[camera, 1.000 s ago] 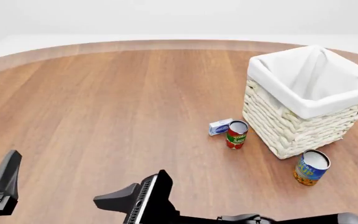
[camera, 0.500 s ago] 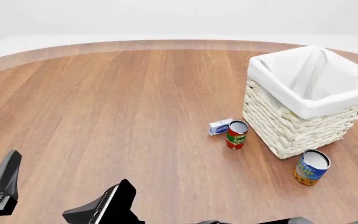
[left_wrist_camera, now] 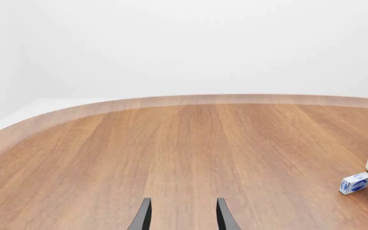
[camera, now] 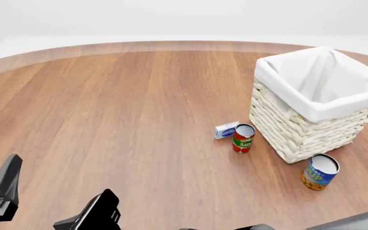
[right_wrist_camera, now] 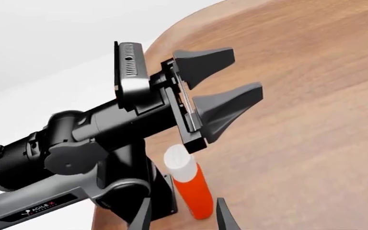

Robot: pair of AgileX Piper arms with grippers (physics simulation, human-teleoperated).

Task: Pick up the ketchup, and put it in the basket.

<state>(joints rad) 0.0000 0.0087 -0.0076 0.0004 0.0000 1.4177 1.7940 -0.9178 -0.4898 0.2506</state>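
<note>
Right gripper [right_wrist_camera: 180, 215] jaws apart, empty; ketchup [right_wrist_camera: 189, 183] upright just ahead, beside left arm's base. Left gripper [right_wrist_camera: 217, 87] also apart. Basket [camera: 316, 103] at 2 o'clock. Risk: clipping left arm, toppling bottle.

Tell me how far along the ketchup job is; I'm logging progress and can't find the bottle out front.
Nothing is finished: the cream wicker basket shows only its white liner. In hand: the right gripper, open, is lined up on the red squeeze ketchup bottle with a white cap, standing beside the left arm's base below the open left gripper. Grasping, lifting, carrying and dropping it in the basket all remain.
</note>
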